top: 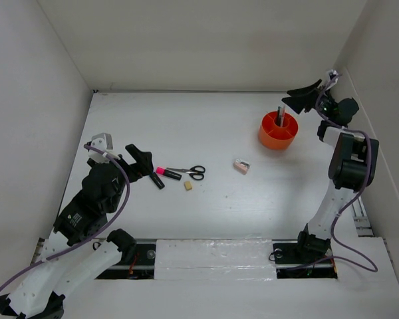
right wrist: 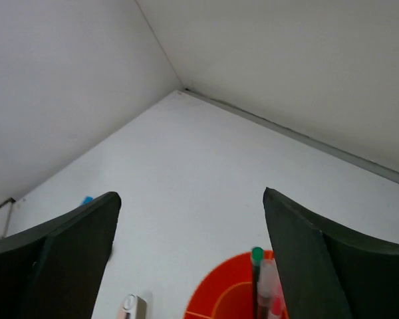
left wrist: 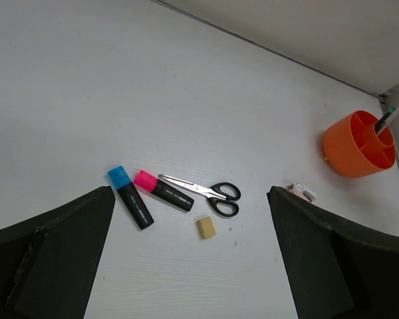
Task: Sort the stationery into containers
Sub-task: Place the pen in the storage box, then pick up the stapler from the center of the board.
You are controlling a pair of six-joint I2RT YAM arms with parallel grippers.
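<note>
Well, my left claw (left wrist: 189,266) hangs spread wide and empty, with the blue-capped black marker (left wrist: 130,197), pink-capped black marker (left wrist: 163,190), black-handled scissors (left wrist: 206,191) and beige eraser cube (left wrist: 206,227) just ahead of it. My right claw (right wrist: 193,262), likewise parted, has the round orange plastic pot (right wrist: 216,296) with upright pens (right wrist: 258,282) just below it.

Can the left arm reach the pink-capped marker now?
Likely yes: the left gripper is open, empty and close to the pink-capped marker; only the blue-capped marker and the scissors lying beside it crowd a grasp.
</note>
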